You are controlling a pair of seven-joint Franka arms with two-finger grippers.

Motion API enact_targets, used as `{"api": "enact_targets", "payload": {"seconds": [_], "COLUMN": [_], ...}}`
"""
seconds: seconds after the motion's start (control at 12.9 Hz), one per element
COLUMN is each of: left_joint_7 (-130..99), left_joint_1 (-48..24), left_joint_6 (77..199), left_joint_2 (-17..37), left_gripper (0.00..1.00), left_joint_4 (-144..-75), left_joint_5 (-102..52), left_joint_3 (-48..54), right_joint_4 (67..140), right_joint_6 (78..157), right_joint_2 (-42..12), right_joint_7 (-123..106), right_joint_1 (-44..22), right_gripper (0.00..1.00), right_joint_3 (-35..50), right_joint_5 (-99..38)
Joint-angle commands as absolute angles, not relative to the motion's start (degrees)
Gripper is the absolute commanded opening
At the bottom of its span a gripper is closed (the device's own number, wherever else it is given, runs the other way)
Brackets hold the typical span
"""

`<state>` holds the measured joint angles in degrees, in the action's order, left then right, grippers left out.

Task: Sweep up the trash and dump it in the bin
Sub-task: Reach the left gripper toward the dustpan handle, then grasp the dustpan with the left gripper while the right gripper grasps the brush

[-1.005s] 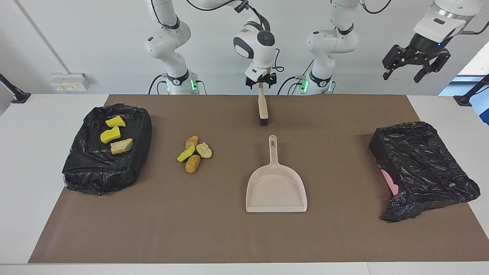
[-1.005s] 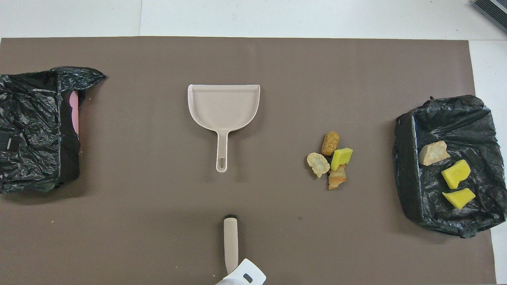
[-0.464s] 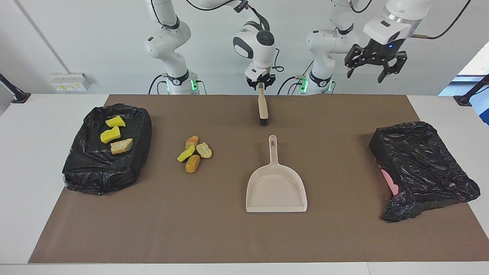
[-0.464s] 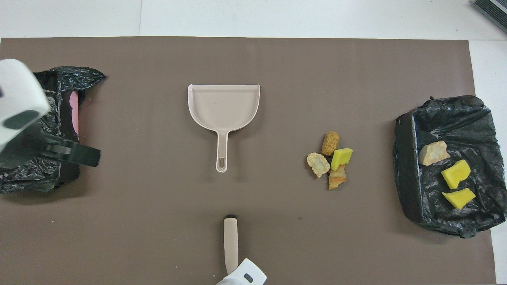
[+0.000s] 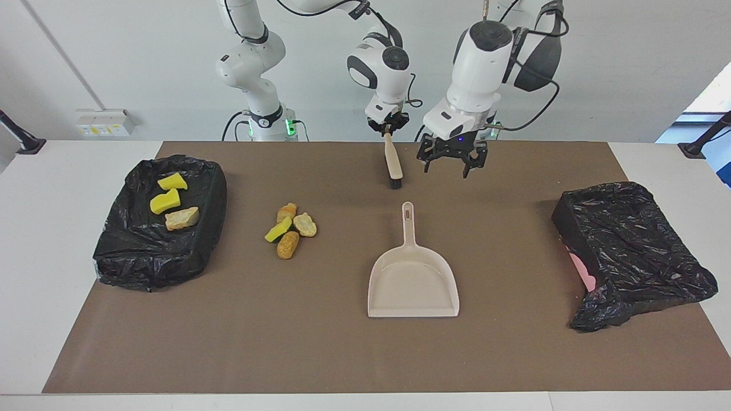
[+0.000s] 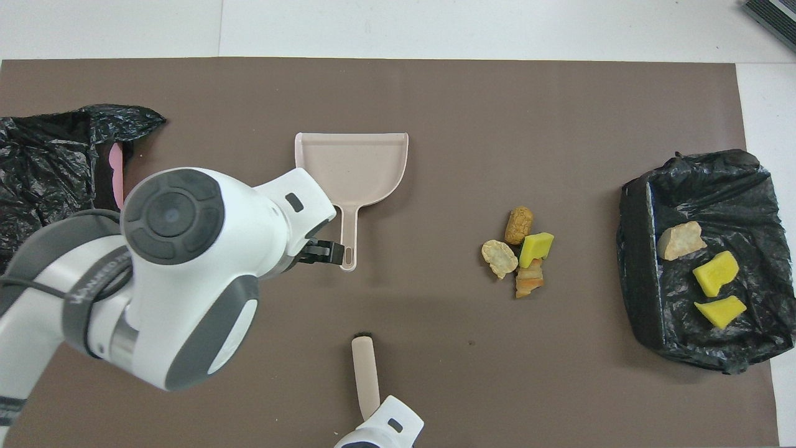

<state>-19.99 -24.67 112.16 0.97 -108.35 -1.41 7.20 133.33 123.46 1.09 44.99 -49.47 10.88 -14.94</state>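
In the facing view, a lined bin (image 5: 160, 228) is sitting at the left holding three trash chunks (image 5: 171, 201); four more (image 5: 290, 228) are lying loose at center left. At upper center, the right gripper (image 5: 389, 127) is clamping the brush (image 5: 392, 162). Beside it, the left gripper (image 5: 451, 162) is hanging spread open over the mat, above the dustpan (image 5: 412, 279).

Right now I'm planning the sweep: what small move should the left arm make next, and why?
Probably lower the open left gripper onto the dustpan handle: it hangs well above it, while the right gripper already holds the brush and four chunks of trash lie loose.
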Motion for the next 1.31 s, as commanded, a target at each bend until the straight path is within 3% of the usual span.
{"api": "enact_targets", "payload": {"seconds": [0.0, 0.46, 0.7, 0.77, 1.01, 1.24], "left_joint_7": [-24.2, -29.7, -29.0, -28.9, -25.4, -25.3], "left_joint_1": [-28.5, -28.7, -28.1, -28.0, -28.0, -28.8], "left_joint_6": [119.2, 128.4, 130.9, 131.7, 131.9, 130.2], "left_joint_2": [7.1, 15.0, 16.6, 16.8, 16.8, 16.7], "left_gripper": [1.0, 1.0, 1.0, 0.96, 0.57, 0.39], "left_joint_4": [-109.5, -110.1, -109.3, -109.2, -109.0, -109.4], "left_joint_5": [-0.9, -0.8, -0.5, -0.4, 2.6, 5.8], "left_joint_3": [6.2, 6.2, 6.1, 6.1, 6.0, 6.1], "right_joint_4": [133.7, 133.6, 132.0, 132.0, 132.0, 130.4], "right_joint_6": [114.9, 98.9, 96.7, 98.2, 102.9, 106.8], "right_joint_2": [8.5, 19.6, 19.5, 18.7, 14.9, 8.9], "right_joint_7": [39.8, 28.5, 22.2, 21.9, 17.3, 14.5], "right_joint_1": [-44.7, -28.2, -17.2, -14.0, -7.1, -3.9], "right_gripper": [0.0, 0.0, 0.0, 0.0, 0.0, 0.0], "right_joint_3": [10.9, 10.8, 11.1, 11.2, 11.2, 11.2], "right_joint_5": [-13.1, -7.2, -0.6, 2.2, 11.5, 14.5]}}
